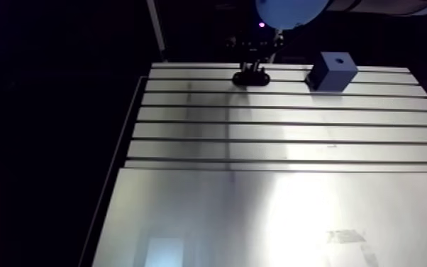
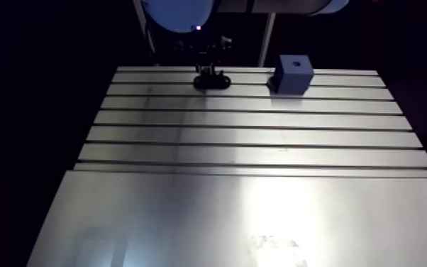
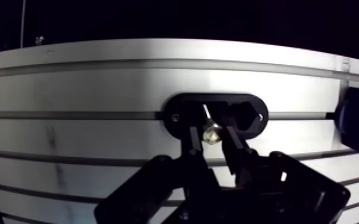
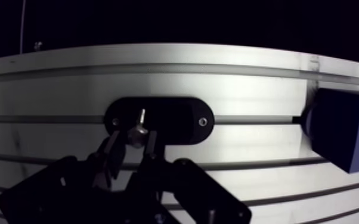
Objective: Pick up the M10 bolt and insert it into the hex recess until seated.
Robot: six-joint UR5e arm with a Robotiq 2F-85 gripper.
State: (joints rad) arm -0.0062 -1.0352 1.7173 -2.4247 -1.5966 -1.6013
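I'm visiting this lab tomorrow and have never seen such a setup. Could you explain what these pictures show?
It is one robot arm working at a slotted aluminium table. Two pictures come from a camera standing apart from the arm, looking down across the table. The other two come from a camera on the wrist, looking past the hand. On the table lie a black oval plate and, off to one side of it, a blue block with a hole in its top. The hand's two fingers look closed around a small metal bolt, held right at the black plate.
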